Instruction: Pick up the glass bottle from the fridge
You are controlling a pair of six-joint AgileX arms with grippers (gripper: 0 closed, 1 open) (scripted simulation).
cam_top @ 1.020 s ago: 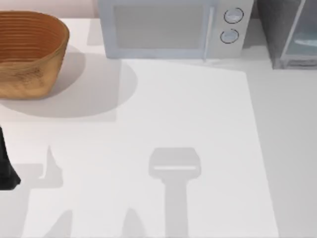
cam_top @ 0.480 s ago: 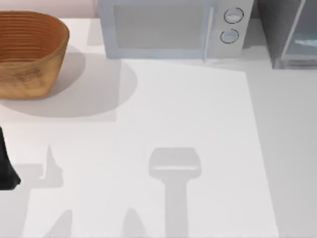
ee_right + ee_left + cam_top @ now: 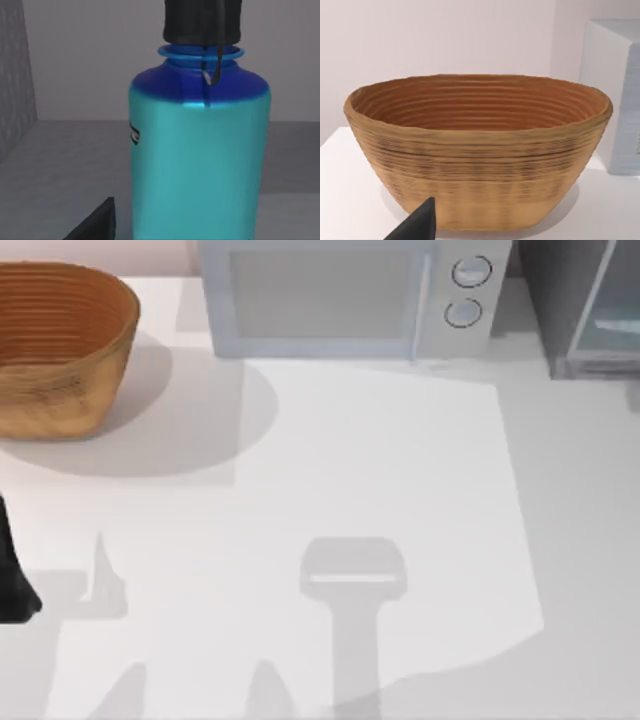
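A table (image 3: 400,490) is seen from above. A basket (image 3: 60,345) is placed at the upper left of the frame. A microwave (image 3: 345,295) is set along the top edge, right of the basket. The fridge (image 3: 585,305) is placed in the upper right corner, right of the microwave. The glass bottle (image 3: 200,150) is seen upright inside the fridge in the right wrist view.

Fridge (image 3: 585,305) cut off by the top view's right and upper edges — one corner of cabinet and glass panel visible, interior not discernible. Microwave (image 3: 345,295) clipped along the upper edge. Basket (image 3: 60,345) clipped at the left edge. Left arm (image 3: 12,575) reduced to a dark sliver at the left edge. Glass bottle (image 3: 200,150) cropped at base in the right wrist view — small side label too small to read. Dark fingertip (image 3: 95,222) cut off at the lower edge.
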